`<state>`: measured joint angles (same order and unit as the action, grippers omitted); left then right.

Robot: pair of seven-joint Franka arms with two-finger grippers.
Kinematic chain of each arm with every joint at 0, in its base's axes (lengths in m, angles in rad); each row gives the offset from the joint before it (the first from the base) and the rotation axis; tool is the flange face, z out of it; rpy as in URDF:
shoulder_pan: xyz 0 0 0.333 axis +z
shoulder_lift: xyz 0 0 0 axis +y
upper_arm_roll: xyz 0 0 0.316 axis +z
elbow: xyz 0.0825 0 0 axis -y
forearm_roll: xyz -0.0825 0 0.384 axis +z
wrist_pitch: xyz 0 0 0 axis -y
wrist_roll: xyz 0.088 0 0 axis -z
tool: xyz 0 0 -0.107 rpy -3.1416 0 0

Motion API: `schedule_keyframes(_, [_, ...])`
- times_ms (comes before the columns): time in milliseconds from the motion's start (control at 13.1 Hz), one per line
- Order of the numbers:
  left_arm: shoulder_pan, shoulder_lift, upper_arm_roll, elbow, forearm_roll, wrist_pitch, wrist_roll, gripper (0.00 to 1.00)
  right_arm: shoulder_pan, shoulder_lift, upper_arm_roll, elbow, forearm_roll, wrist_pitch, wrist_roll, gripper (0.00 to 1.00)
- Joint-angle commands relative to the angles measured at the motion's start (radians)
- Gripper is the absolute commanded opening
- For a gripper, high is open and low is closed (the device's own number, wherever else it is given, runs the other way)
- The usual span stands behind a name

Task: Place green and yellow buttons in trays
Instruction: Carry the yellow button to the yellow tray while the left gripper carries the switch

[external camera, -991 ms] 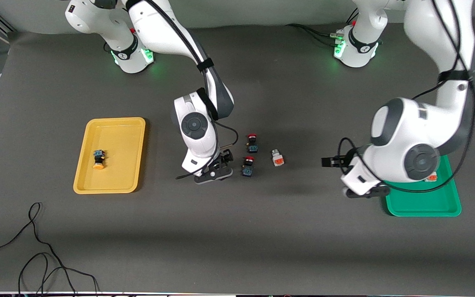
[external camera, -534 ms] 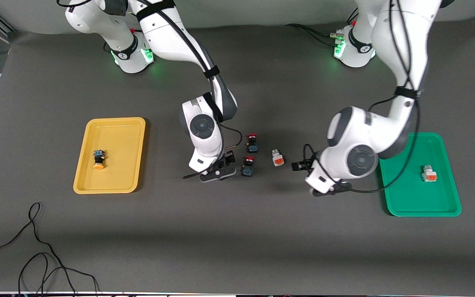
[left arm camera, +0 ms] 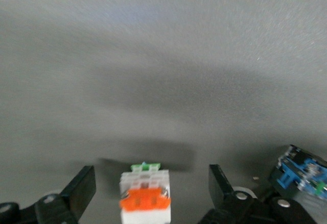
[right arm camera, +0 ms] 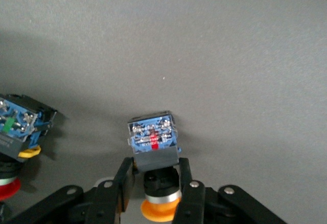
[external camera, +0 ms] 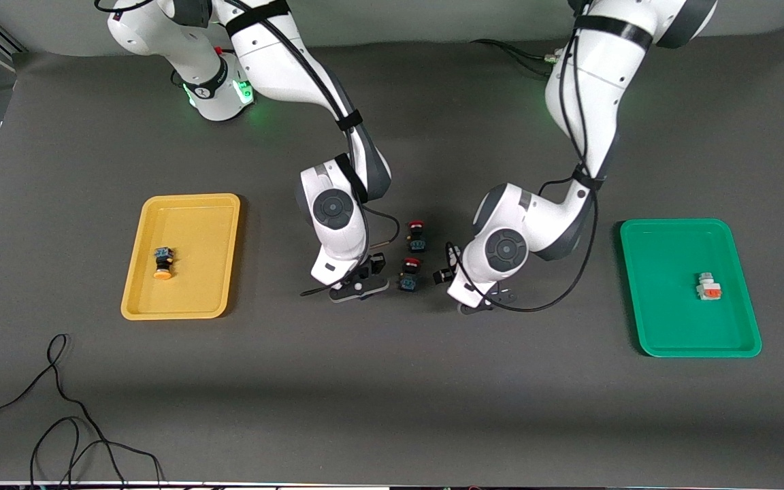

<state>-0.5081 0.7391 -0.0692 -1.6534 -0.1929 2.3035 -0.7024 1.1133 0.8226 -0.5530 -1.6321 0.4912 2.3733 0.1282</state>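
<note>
Dark grey table mat: the left gripper (left arm camera: pixel 145 193), fingers spread around the white-grey orange-blocked button (left arm camera: pixel 145 198), should center before closing, while the right gripper (right arm camera: pixel 154 180) clamps a yellow-capped black button (right arm camera: pixel 156 155).

obstacles: two red-capped black plastic switches (external camera: pixel 412 255) are standing between right pincer (external camera: pixel 363 275) and left pincer (external camera: pixel 456 272), crowding that gap | free: dark grey desk (external camera: pixel 392 408) is lying open nearer the front camera
</note>
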Motion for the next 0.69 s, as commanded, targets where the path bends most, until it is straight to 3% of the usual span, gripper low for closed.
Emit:
schedule_keyframes(0, [-0.033,-0.004,0.020,-0.049,0.006,0.046,-0.026,0.99,-0.004,-0.083,-0.031,-0.003,0.007,-0.095,0.007,0.13])
schedule_keyframes(305, [-0.040,-0.015,0.022,-0.097,0.006,0.047,-0.026,0.98,0.006,-0.224,-0.108,0.018,-0.006,-0.284,0.016,0.13])
schedule_keyframes(381, [-0.041,-0.014,0.022,-0.097,0.006,0.047,-0.026,0.85,0.007,-0.250,-0.128,0.038,-0.017,-0.351,0.019,0.13])
schedule_keyframes(457, [-0.041,-0.014,0.022,-0.097,0.006,0.047,-0.026,0.39,0.007,-0.272,-0.151,0.063,-0.052,-0.418,0.019,0.13])
schedule_keyframes(534, [-0.043,-0.014,0.022,-0.097,0.006,0.047,-0.026,0.03,0.007,-0.299,-0.177,0.064,-0.078,-0.466,0.018,0.13])
schedule_keyframes(610, [-0.044,-0.014,0.025,-0.095,0.006,0.048,-0.026,0.00,0.007,-0.330,-0.218,0.052,-0.085,-0.514,0.014,0.13])
